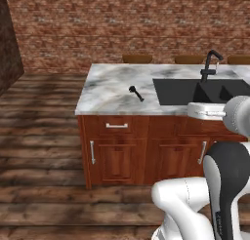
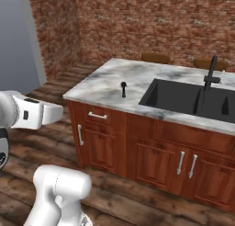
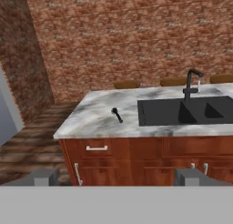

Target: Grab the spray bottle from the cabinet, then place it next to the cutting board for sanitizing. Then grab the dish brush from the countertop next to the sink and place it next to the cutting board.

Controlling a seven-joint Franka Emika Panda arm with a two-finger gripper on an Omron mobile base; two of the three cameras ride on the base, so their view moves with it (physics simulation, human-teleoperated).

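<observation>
The black dish brush (image 1: 136, 93) (image 2: 123, 88) (image 3: 117, 114) lies on the marble countertop (image 1: 105, 95) (image 2: 98, 85) (image 3: 88, 120), just left of the black sink (image 1: 178, 91) (image 2: 179, 97) (image 3: 173, 113). My gripper (image 3: 118, 177) is open and empty, well short of the counter and facing its front; both fingertips (image 3: 45, 176) stand far apart. The hand's white body (image 1: 205, 110) (image 2: 39, 114) hovers in front of the counter's edge. The spray bottle and the cutting board are out of view.
A black gooseneck faucet (image 1: 210, 64) (image 2: 211, 73) (image 3: 190, 84) rises behind the sink. Reddish-brown drawers and doors (image 1: 117, 151) (image 2: 151, 156) with metal handles sit below the counter. Brown chair backs (image 1: 137, 59) show behind it, before a brick wall. Wooden floor lies to the left.
</observation>
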